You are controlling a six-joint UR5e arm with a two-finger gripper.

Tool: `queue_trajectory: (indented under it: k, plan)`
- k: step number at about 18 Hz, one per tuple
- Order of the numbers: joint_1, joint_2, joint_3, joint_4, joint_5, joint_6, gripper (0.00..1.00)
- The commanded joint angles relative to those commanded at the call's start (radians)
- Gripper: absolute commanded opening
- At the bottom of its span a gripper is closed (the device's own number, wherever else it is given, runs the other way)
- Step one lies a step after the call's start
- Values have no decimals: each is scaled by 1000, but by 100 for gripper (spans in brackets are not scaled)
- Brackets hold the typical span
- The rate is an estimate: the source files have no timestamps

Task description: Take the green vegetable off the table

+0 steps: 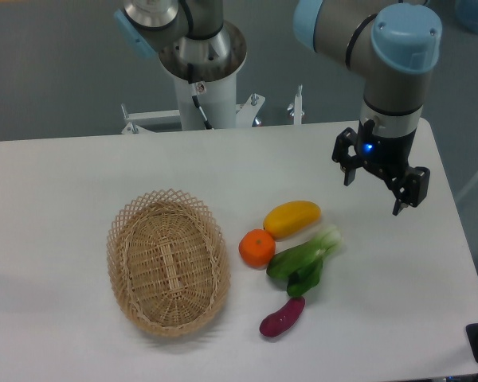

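Note:
The green vegetable (305, 260) lies flat on the white table (56, 191), right of centre, with dark green leaves toward the lower left and a pale stalk end toward the upper right. My gripper (378, 191) hangs above the table to the upper right of the vegetable, clearly apart from it. Its two fingers are spread and nothing is between them.
A yellow mango-shaped fruit (291, 218) lies just above the vegetable and an orange (256, 247) touches its left side. A small purple eggplant (282, 317) lies just below it. An oval wicker basket (167, 261) stands to the left. The table's right edge runs near the gripper.

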Motion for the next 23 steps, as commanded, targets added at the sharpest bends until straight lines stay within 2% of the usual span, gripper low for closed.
queue_trajectory:
  k: [15, 19, 23]
  plan:
    - [-23, -34, -21, 5, 11, -5, 100]
    - [-31, -37, -72, 18, 9, -8, 100]
    - [-48, -63, -92, 52, 11, -12, 100]
